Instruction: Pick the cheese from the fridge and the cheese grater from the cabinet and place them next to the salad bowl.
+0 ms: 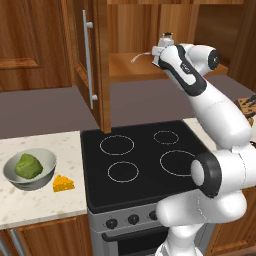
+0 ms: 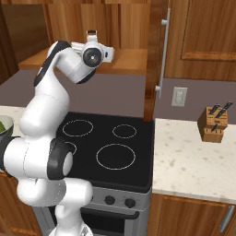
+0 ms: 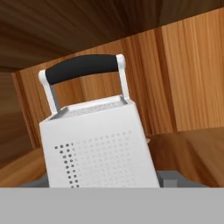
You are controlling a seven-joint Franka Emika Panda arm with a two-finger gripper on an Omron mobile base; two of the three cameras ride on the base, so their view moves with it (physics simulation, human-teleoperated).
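Straight ahead of you sits a black glass cooktop (image 1: 140,160) with four white burner rings, and below it a stove front (image 1: 125,222) carrying a row of dark knobs. On either side you have a pale speckled countertop (image 2: 193,156). To your right, a wooden knife block (image 2: 213,122) with dark handles stands on that counter near the wall, just below and right of a white wall outlet (image 2: 179,97) set in the grey-brown backsplash (image 1: 45,107).

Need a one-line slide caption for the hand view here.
Close-up of the cheese grater with its black handle, standing tilted inside the wooden cabinet, the fingers flanking its base.
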